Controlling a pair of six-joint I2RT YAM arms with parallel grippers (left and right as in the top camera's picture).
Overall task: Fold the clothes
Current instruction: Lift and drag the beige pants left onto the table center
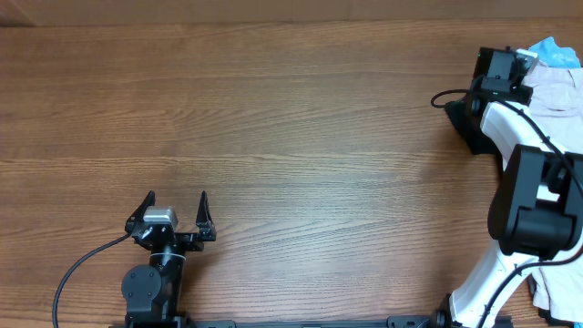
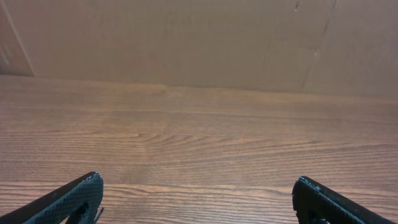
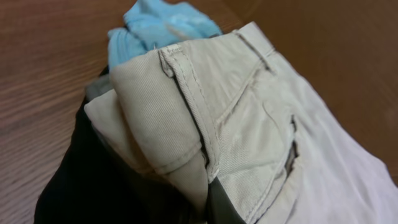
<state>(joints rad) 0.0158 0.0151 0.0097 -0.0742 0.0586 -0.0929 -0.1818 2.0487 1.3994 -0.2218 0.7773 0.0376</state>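
The cream-beige trousers (image 1: 557, 96) lie in a pile at the far right edge of the table. In the right wrist view the trousers (image 3: 249, 106) fill the frame, with waistband, belt loop and stitched pocket showing. My right gripper (image 1: 521, 71) reaches into the pile, and its fingers (image 3: 208, 199) are pinched on a bunched fold of the waistband. My left gripper (image 1: 177, 205) is open and empty near the front left of the table; its fingertips (image 2: 196, 193) hover over bare wood.
A light-blue garment (image 1: 554, 50) (image 3: 155, 28) lies behind the trousers. A black garment (image 3: 74, 180) lies under them at the left. Another pale cloth (image 1: 547, 293) shows at the bottom right by the right arm's base. The wooden table (image 1: 273, 118) spreads between the arms.
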